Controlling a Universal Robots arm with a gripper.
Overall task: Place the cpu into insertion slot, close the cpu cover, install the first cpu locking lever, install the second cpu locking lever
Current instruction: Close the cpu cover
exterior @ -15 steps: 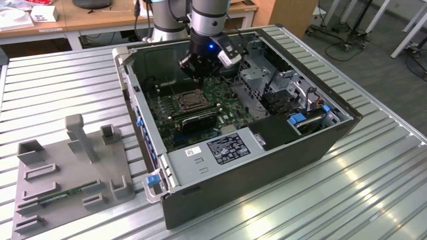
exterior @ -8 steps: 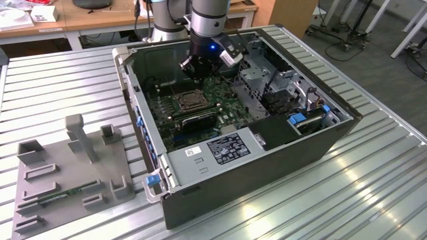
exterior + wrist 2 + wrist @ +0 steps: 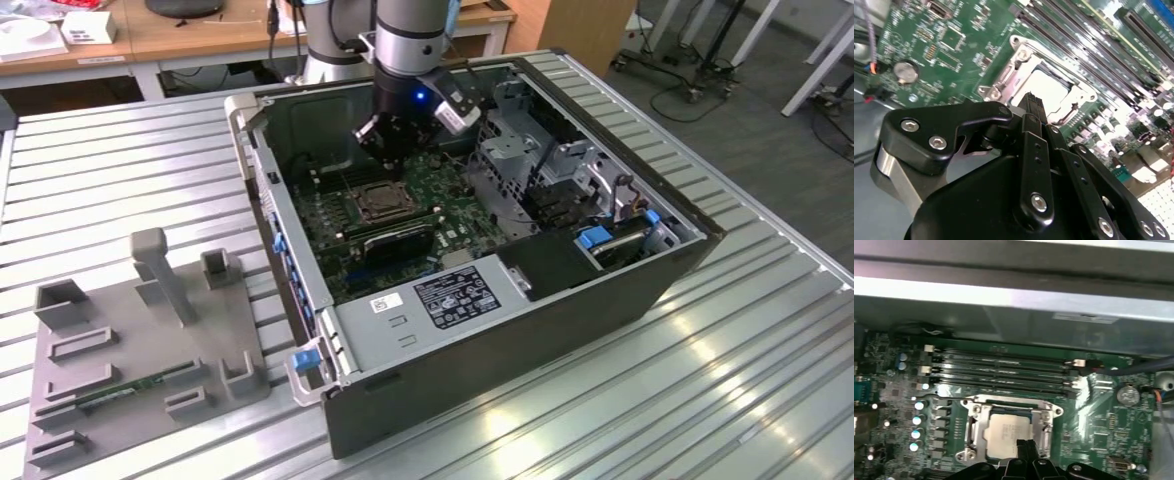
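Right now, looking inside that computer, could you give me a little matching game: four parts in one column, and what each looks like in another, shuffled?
1. cpu
2. cpu cover
3. memory slots
4. coin battery

A. round, silver, on the green board
B. long, narrow, black, in a parallel row
C. small pale square with a metal top
D. silvery frame with a square cut-out, lying flat

Pairs: 1-C, 2-D, 3-B, 4-A.
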